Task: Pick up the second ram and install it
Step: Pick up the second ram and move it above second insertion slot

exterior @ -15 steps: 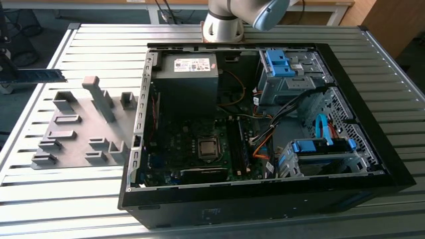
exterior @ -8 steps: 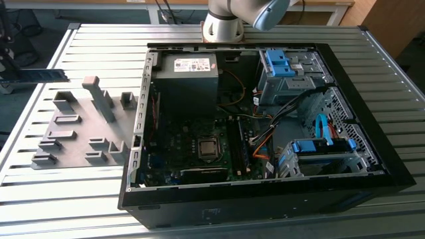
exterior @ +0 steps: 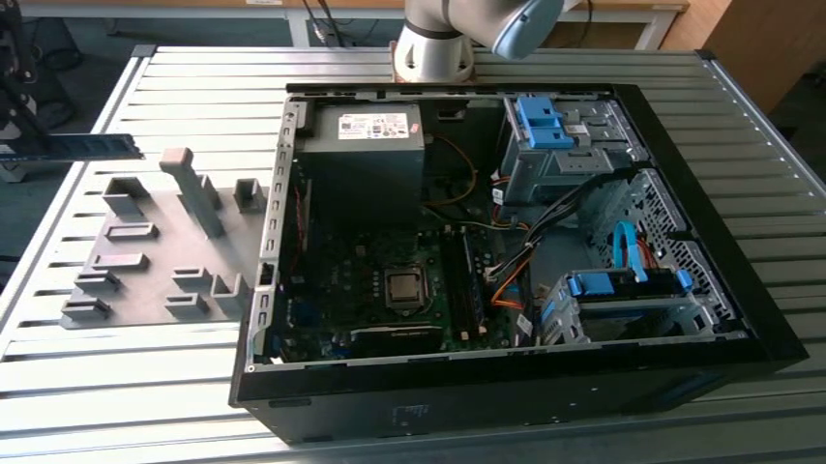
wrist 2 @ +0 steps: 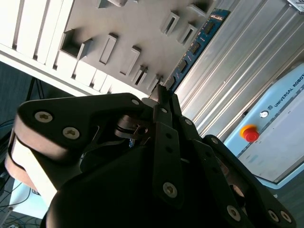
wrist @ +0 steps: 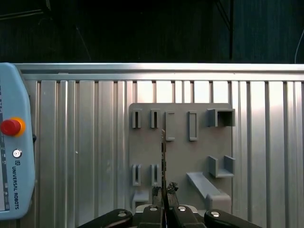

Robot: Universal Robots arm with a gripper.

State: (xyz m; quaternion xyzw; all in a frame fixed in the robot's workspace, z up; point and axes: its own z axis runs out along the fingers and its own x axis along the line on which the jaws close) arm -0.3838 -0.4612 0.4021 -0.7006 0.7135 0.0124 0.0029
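One ram [exterior: 97,147] hangs at the exterior view's left, near the holder plate [wrist: 180,142], its end gripped by the closed pincer [wrist: 164,191]. Pick-up looks done; installing asks careful alignment inside the case [exterior: 516,387], well apart to the right.

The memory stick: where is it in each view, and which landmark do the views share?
Exterior view: memory stick at the exterior view's far left, level, past the grey holder plate.
Second wrist view: stick reaching out from the gripper, along the plate's edge.
First wrist view: stick edge-on, a thin line over the plate.
Shared landmark: the plate.
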